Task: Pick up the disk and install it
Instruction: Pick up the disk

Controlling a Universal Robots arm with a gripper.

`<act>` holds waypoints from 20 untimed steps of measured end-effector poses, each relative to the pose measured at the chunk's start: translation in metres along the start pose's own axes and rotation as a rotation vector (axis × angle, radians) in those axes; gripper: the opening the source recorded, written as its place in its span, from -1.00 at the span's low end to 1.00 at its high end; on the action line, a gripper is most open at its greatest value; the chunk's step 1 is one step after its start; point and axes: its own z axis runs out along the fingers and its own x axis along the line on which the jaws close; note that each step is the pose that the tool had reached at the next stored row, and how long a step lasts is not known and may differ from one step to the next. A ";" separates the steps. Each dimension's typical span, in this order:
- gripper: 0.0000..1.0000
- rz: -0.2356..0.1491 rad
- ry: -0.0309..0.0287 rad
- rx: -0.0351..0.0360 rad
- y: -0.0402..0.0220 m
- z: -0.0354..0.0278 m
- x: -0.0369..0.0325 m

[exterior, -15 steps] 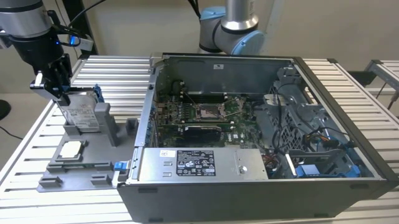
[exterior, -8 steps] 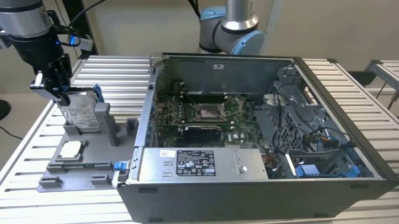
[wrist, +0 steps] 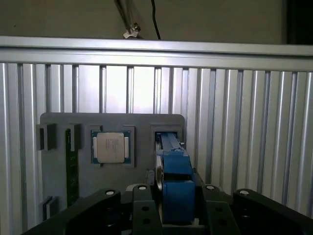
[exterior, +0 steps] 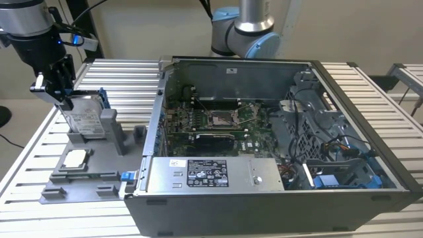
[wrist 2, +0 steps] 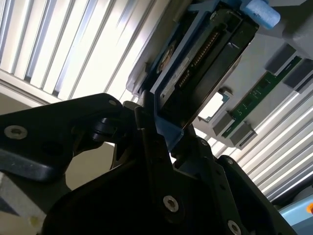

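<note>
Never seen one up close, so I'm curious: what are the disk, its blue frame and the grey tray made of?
The disk: likely metal, dull silver-grey case with a white paper-like label. The blue frame: probably plastic, evenly coloured, matte, moulded edges. The grey tray: looks like matte plastic; painted metal can't be ruled out.

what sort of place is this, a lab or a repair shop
Probably a robotics lab bench for computer assembly: an open dark desktop computer case lies on a ribbed aluminium table, and the black gripper is shut on the blue-framed silver-grey disk, upright at a grey plastic parts fixture.
</note>
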 end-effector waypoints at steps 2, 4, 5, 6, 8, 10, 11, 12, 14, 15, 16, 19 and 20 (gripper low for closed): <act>-1.00 0.000 0.0006 0.0000 0.0000 -0.0026 -0.0001; -1.00 0.000 0.0023 0.0000 0.0000 -0.0049 -0.0005; -1.00 0.000 0.0025 0.0000 0.0000 -0.0058 -0.0005; -1.00 0.000 0.0026 0.0000 0.0000 -0.0071 -0.0005; -1.00 0.000 0.0041 -0.0001 0.0002 -0.0101 -0.0014; -1.00 0.000 0.0042 -0.0001 0.0002 -0.0121 -0.0013; -1.00 0.000 0.0044 0.0000 0.0002 -0.0135 -0.0015; -1.00 0.000 0.0048 0.0000 0.0002 -0.0146 -0.0018; -1.00 0.000 0.0048 -0.0001 0.0002 -0.0168 -0.0018; -1.00 0.000 0.0048 0.0000 0.0002 -0.0182 -0.0018; -1.00 0.000 0.0048 -0.0001 0.0002 -0.0200 -0.0019; -1.00 0.000 0.0048 -0.0001 0.0003 -0.0274 -0.0020; -1.00 0.000 0.0048 -0.0001 0.0004 -0.0304 -0.0020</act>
